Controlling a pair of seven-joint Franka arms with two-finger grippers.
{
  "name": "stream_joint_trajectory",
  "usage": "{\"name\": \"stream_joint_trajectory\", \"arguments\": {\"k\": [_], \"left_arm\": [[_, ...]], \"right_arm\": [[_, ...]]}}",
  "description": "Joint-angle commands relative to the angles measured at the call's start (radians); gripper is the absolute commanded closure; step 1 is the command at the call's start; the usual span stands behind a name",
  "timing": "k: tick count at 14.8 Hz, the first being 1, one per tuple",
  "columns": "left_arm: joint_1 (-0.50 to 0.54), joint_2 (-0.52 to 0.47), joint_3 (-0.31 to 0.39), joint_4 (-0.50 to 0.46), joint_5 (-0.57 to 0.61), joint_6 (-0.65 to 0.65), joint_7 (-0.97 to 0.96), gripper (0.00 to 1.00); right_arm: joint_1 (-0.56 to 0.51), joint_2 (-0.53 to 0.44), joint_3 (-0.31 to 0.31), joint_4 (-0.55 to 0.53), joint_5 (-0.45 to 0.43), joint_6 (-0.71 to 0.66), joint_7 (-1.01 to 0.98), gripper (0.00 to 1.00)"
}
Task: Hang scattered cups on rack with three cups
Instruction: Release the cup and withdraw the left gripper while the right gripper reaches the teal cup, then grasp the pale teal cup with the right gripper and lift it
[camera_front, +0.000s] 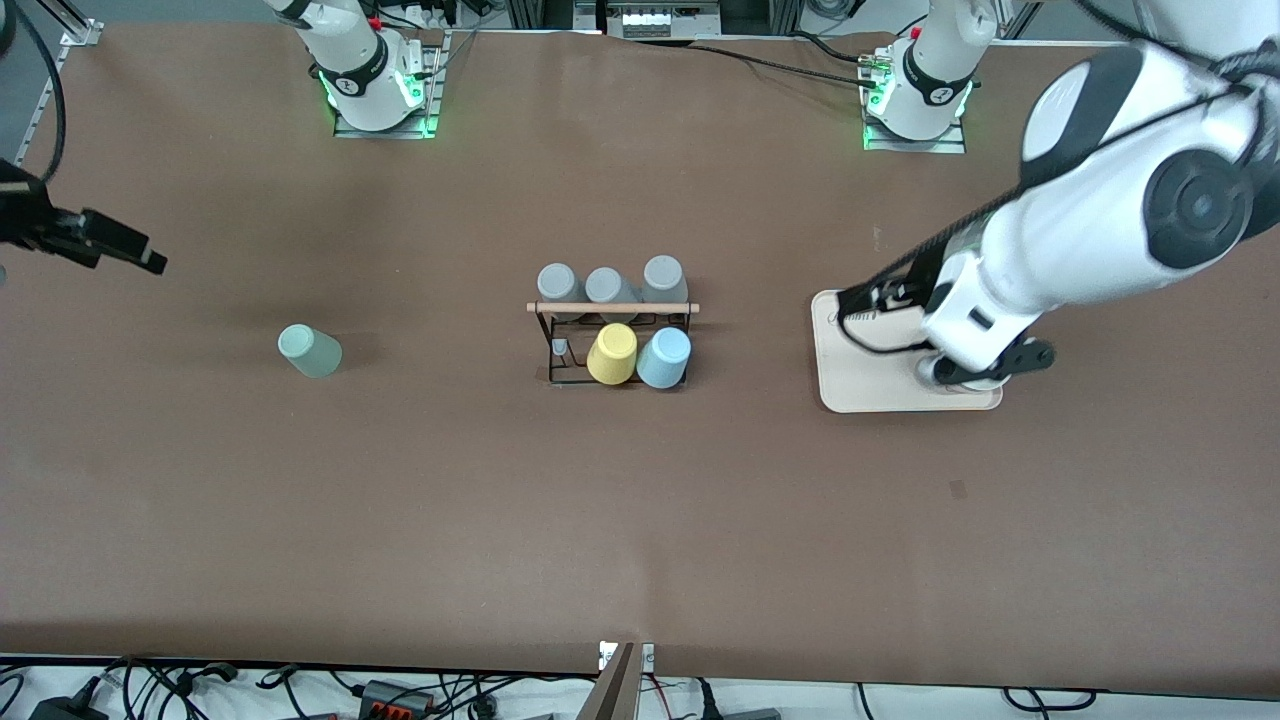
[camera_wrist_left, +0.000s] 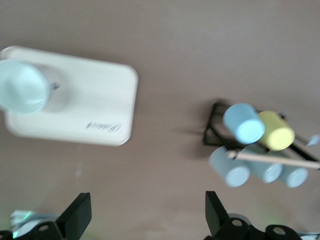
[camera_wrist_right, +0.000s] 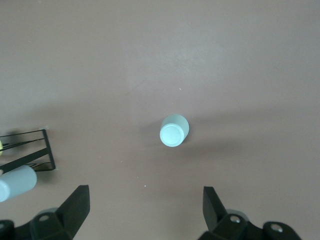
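Observation:
The black wire rack with a wooden rod stands mid-table. On its nearer side hang a light blue cup and a yellow cup. A mint green cup stands alone on the table toward the right arm's end. Another pale cup stands upright on the beige tray. My left gripper is open and holds nothing, up in the air by the tray. My right gripper is open too, up in the air near the mint cup.
Three grey cups hang on the rack's farther side. The left arm reaches over the tray from the left arm's end. Two other arms stand along the edge farthest from the front camera.

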Motion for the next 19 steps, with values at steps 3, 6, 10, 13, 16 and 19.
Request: {"name": "stream_joint_trajectory", "arguments": {"k": [3,6,10,13,16,19], "left_arm": [[0.048,-0.051,-0.018,-0.046,0.095,-0.131,0.07,0.0],[0.065,-0.073,-0.02,-0.064,0.096,-0.076,0.157,0.0],[0.067,-0.236,-0.043,-0.324,0.096,0.048,0.158,0.0],[0.077,-0.24,-0.038,-0.308,0.096,0.053,0.169,0.0],[0.079,-0.235,-0.032,-0.291,0.096,0.049,0.172,0.0],[0.084,-0.216,-0.027,-0.245,0.095,0.043,0.167,0.0]], "right_arm": [[0.017,0.097,0.02,0.017,0.002,-0.031,-0.014,0.0],[0.031,0.131,0.02,0.032,-0.019,-0.056,-0.015,0.0],[0.068,0.18,0.02,-0.009,-0.162,-0.004,-0.006,0.0],[0.085,0.236,0.02,-0.029,-0.169,0.05,-0.003,0.0],[0.088,0.249,0.02,-0.125,-0.171,0.199,-0.005,0.0],[0.088,0.246,0.02,-0.219,-0.183,0.329,-0.009,0.0]]}}
